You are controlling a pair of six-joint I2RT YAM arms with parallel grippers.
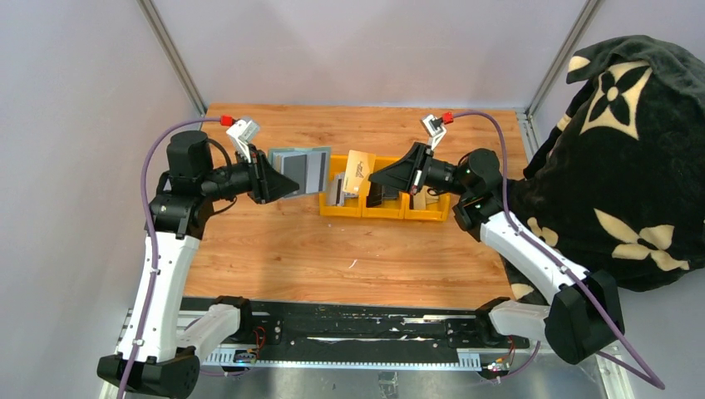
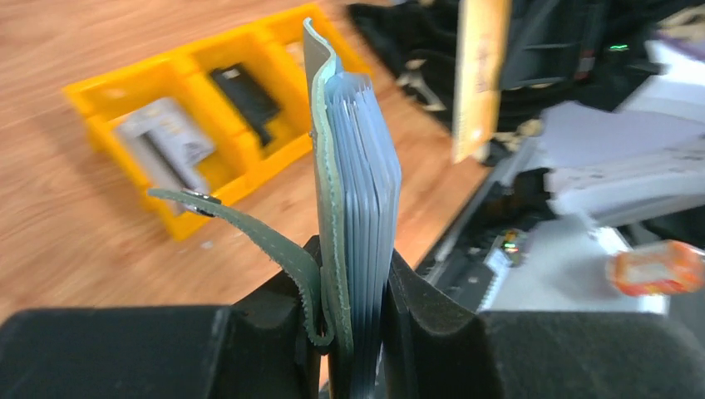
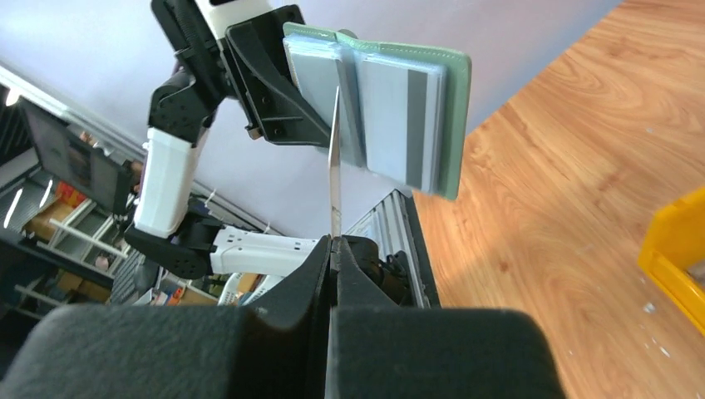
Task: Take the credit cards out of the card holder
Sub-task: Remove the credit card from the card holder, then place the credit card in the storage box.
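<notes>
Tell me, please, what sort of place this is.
Likely a robotics lab cell: a wooden tabletop enclosed by plain grey panels on aluminium posts, with cluttered storage shelves beyond it.

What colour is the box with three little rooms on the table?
Yellow. The bin shows best in the top external view.

Matt suede-like card holder point(image 3: 457, 100), smooth yellow plastic bin point(image 1: 387, 214), wood-grain table point(image 1: 332, 258).
</notes>
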